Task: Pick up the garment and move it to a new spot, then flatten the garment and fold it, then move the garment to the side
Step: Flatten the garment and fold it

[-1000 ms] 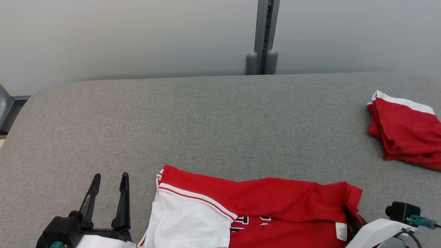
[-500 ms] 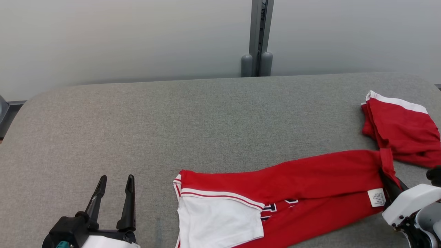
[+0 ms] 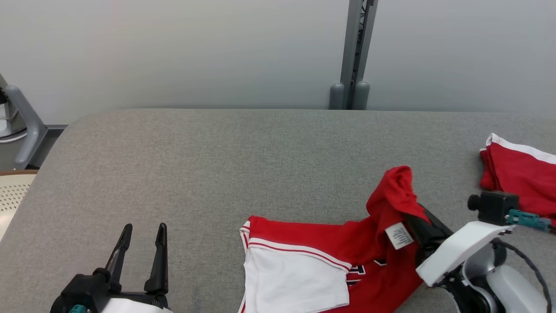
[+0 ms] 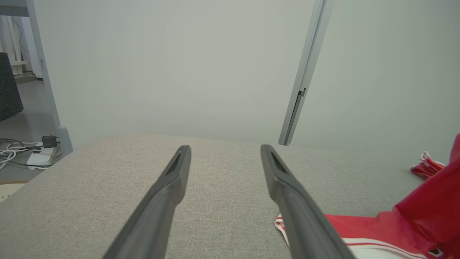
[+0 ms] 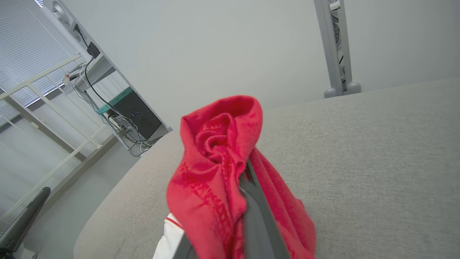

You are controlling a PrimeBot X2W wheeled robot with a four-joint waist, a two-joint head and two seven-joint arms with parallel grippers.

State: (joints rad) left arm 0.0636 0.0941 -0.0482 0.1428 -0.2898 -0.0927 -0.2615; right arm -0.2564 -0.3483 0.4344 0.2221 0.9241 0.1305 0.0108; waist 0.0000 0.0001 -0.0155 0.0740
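1. The right gripper (image 3: 423,224), at lower right, is clamped tight on a red bunch of the garment (image 3: 312,237) and holds that corner raised.
2. The rest of the garment lies at bottom centre on the grey surface (image 3: 217,165).
3. The left gripper (image 3: 145,227), at lower left, stands wide and holds nothing.

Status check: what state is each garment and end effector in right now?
red-and-white garment: one end raised and bunched, the rest lying on the table.
folded red garment: lying folded near the table's right side.
left end effector: open, empty, over bare table.
right end effector: shut on the red-and-white garment's raised end.
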